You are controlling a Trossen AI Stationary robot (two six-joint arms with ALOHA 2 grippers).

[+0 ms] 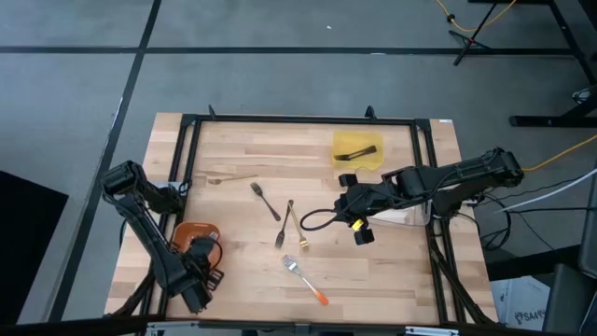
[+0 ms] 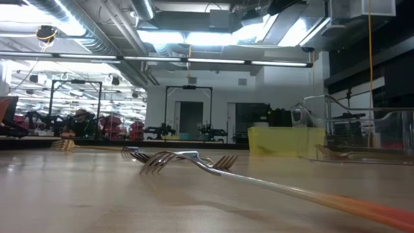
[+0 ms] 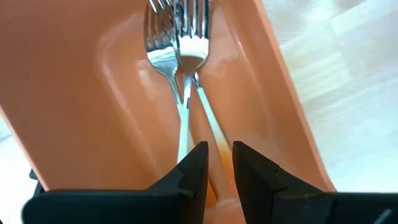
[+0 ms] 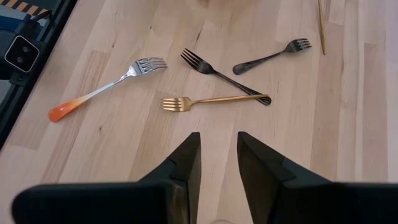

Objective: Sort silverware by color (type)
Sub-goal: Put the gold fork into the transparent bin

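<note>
1. Pale wooden planks make up my bench (image 1: 252, 140), ringed by a black frame, with grey floor around it.
2. My left claw (image 3: 216, 163) hangs over the shallow orange plastic tray (image 1: 189, 231) at the bench's left edge near the front corner. Its fingers stand narrowly apart and hold nothing. Three silver forks with orange handles (image 3: 180, 68) lie crossed in the tray below it.
3. My right claw (image 4: 217, 163) hovers over the middle of the bench, toward the right edge, fingers a little apart and empty.
4. Still loose on the bench: a silver fork with an orange handle tip (image 4: 102, 88) near the front edge, a gold fork (image 4: 214, 100), and two black forks (image 4: 224, 76) and (image 4: 270, 56) around the centre, one crossing the gold one's handle end. A thin gold utensil (image 1: 231, 179) lies toward the left edge.
5. At the back, toward the right corner, sits a small yellow plastic tray (image 1: 347, 161) with a dark utensil (image 1: 358, 151) in it. A clear tray (image 2: 362, 136) shows in the low view at the right edge; what it holds I cannot make out.
6. I judge the sort is partway through: orange-handled pieces go in the orange tray, dark ones in the yellow.
7. Next, I would likely bring the right claw down on one of the centre forks. The crossing black and gold pair calls for a pinch on a free stretch of handle, so only one piece lifts.
</note>
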